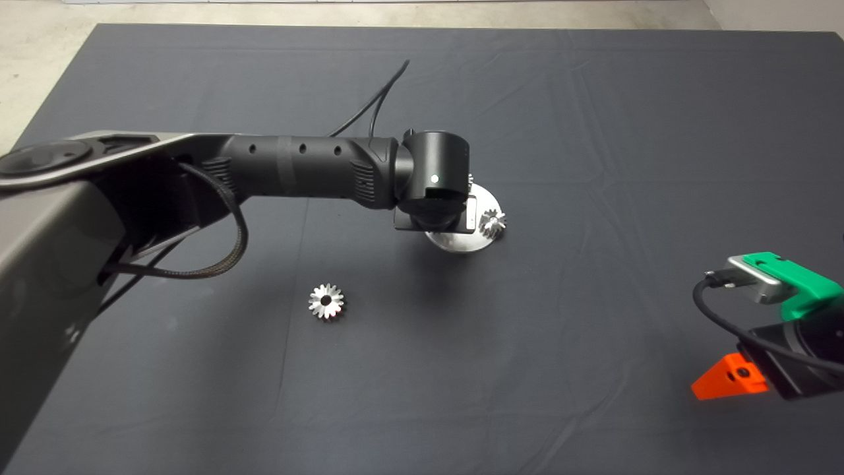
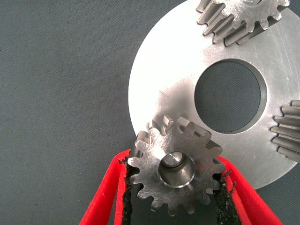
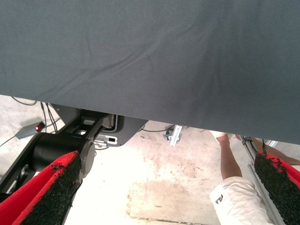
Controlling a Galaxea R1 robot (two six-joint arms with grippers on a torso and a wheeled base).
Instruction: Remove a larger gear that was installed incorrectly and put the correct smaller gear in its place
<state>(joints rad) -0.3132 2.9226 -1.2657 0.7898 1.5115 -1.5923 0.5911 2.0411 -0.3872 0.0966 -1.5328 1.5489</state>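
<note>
Currently I log: left gripper (image 2: 176, 206) clamped on the smaller gear (image 2: 176, 168), flat face up, bore axis vertical, held raised above a pin at the round metal plate's (image 2: 178, 70) edge. Two more gears (image 2: 239, 18) sit on that plate. Larger gear (image 1: 326, 301) lies flat on the mat (image 1: 593, 132), at 7 o'clock from the plate, well apart. Right gripper (image 3: 164, 187) spread wide, parked at 4 o'clock.
</note>
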